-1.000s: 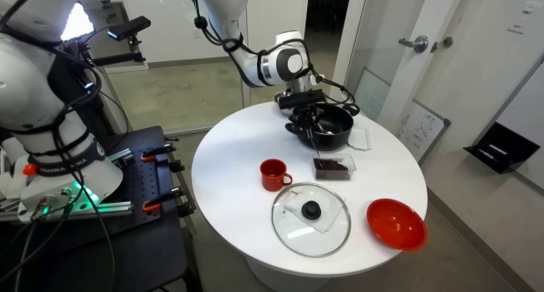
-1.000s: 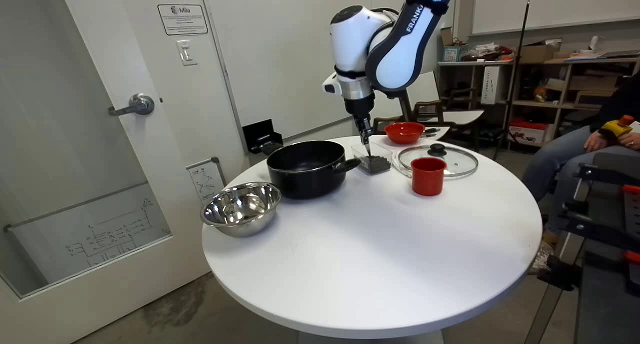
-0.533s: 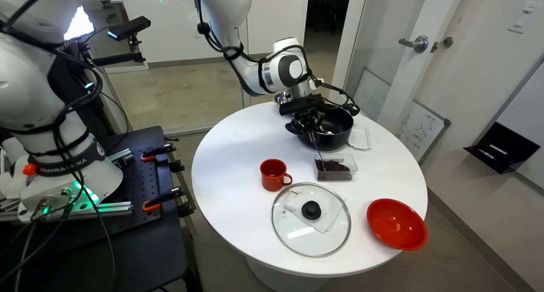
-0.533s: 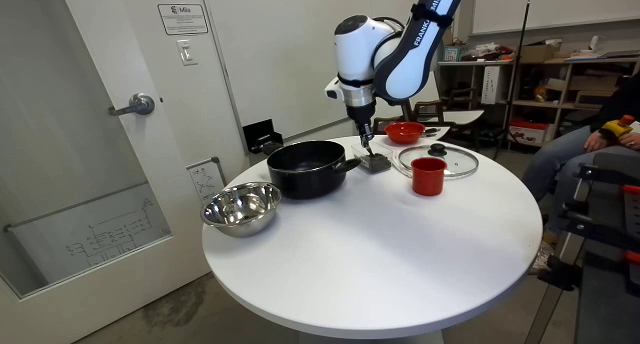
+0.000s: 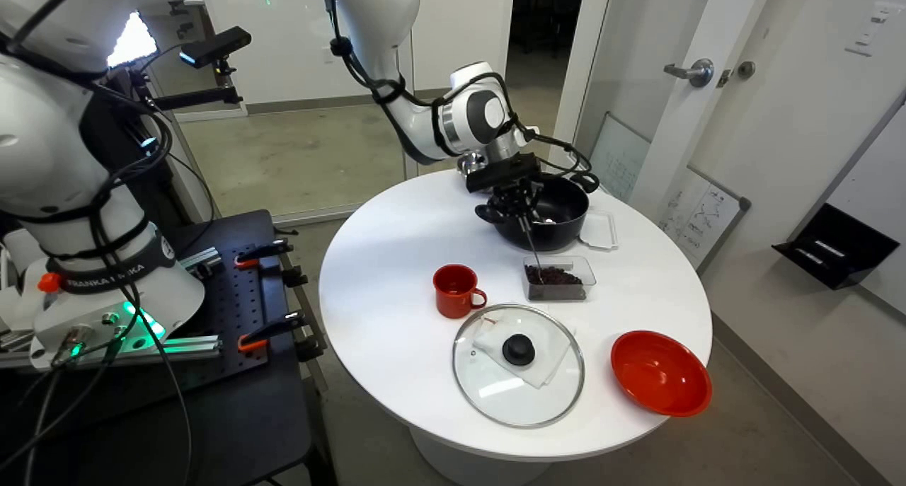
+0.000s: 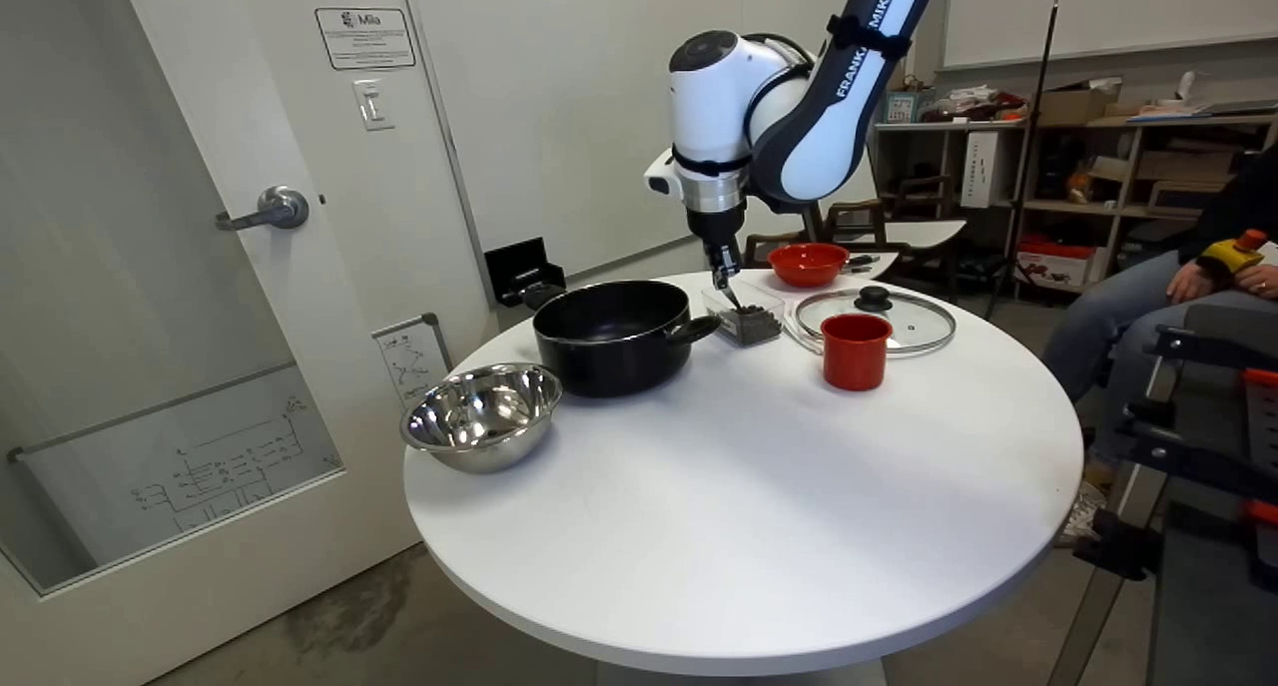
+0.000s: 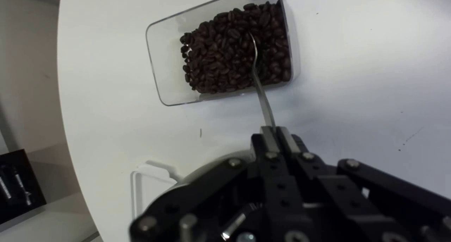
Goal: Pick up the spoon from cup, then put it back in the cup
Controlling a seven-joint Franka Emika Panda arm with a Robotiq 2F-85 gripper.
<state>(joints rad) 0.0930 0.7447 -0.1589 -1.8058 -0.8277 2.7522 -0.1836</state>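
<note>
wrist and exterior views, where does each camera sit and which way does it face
Wrist view: behind the black claw, looking down the thin silvery spoon into a clear plastic box of dark beans; only the claw shows.
Exterior view: beside the white robot base, facing the round white table; base, white arm, claw show.
Exterior view: table's side nearest the shiny steel bowl, facing across; arm, claw show.
Both exterior views share the small red mug and black pot.

Black pot crowds my gripper, close beside. End of the spoon inside clear container: walls all round, way out upward only. Narrow bare strip between container and red mug. Glass lid lies low, near both. Widest free room: counter between mug and steel bowl. Red bowl well apart, at the edge.
</note>
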